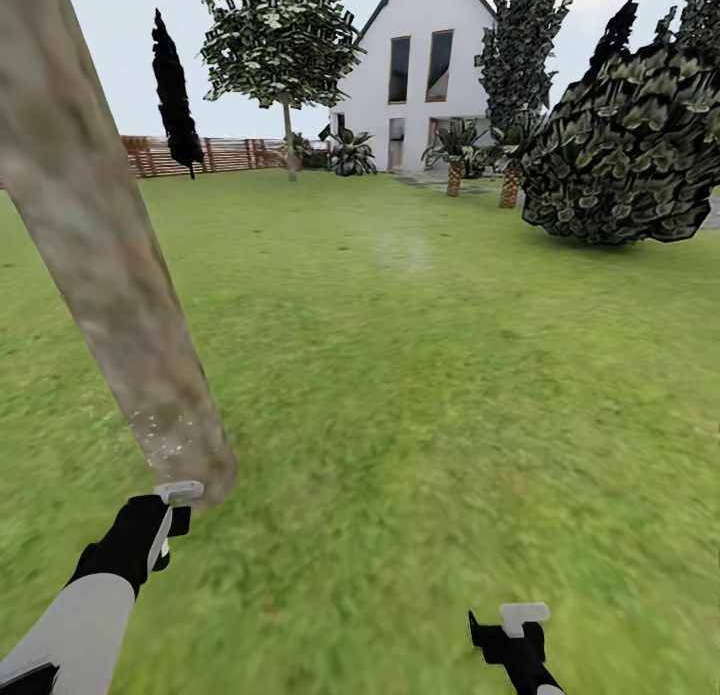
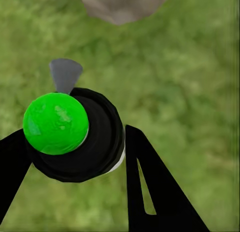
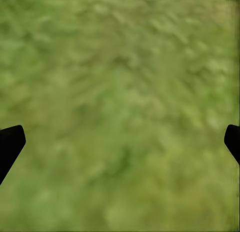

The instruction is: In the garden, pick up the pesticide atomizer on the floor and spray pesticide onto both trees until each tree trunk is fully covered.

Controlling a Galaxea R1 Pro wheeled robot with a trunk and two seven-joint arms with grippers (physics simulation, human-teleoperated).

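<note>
The pesticide atomizer [image 2: 75, 137], a black round body with a bright green ball on top and a grey nozzle, sits between the fingers of my left gripper [image 2: 75, 162], which is shut on it. In the head view the left gripper [image 1: 165, 523] hovers just in front of the foot of a thick grey-tan tree trunk [image 1: 100, 245]. Pale specks dot the trunk's lowest part, and its base [image 2: 122, 4] lies just ahead of the nozzle. A second tree [image 1: 288, 135] stands far back across the lawn. My right gripper [image 1: 515, 630] hangs open over grass, its black fingertips [image 3: 10, 144] wide apart.
Green lawn [image 1: 420, 375] spreads ahead and to the right. A large dark bush [image 1: 630, 145] stands at the right, with short palms [image 1: 455, 170] and a white house [image 1: 420, 65] behind. A brown slat fence [image 1: 230, 155] runs along the far left.
</note>
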